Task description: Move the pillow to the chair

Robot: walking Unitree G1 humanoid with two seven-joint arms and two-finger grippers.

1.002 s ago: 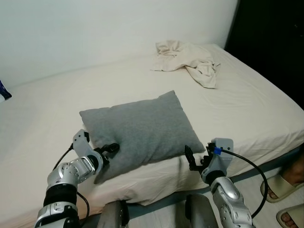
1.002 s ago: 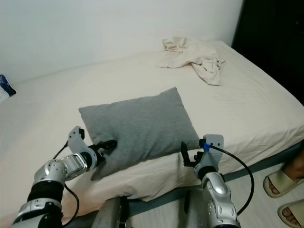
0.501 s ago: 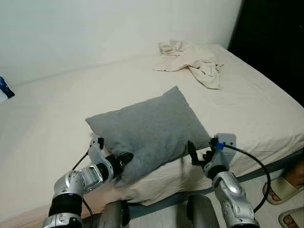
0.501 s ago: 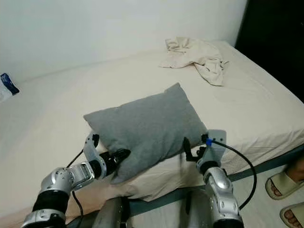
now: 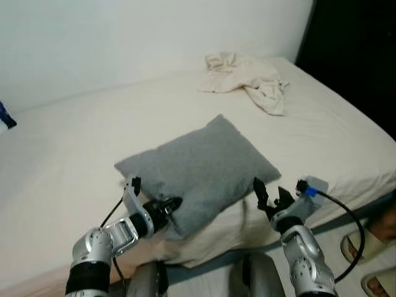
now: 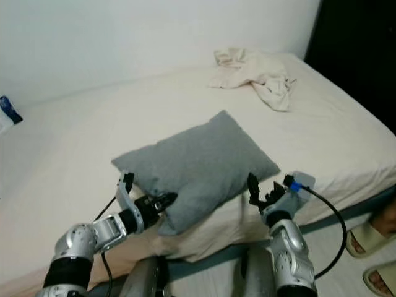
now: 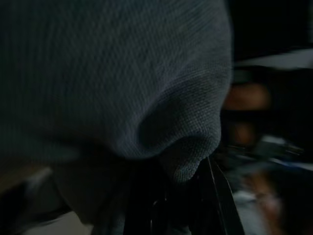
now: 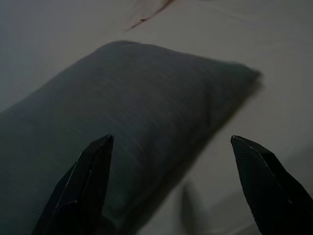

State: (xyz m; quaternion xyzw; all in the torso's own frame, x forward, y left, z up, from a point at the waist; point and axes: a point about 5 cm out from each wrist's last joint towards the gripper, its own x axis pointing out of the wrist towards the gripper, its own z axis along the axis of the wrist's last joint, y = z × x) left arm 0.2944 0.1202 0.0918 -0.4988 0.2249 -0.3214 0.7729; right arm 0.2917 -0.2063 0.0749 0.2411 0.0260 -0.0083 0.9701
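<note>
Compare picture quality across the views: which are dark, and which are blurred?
Both eye views: evenly lit, slightly soft. Left wrist view: dim, with the pillow weave sharp against a smeared background. Right wrist view: dim and grey, soft-focused on the pillow between the right gripper fingers.

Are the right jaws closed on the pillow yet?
No, the right gripper is wide open, with the grey pillow ahead of it and untouched.

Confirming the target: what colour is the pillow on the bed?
Grey, a plain knit with no pattern; the pillow shows best in the left eye view.

Pillow – matt gray knit cloth, fine weave.
</note>
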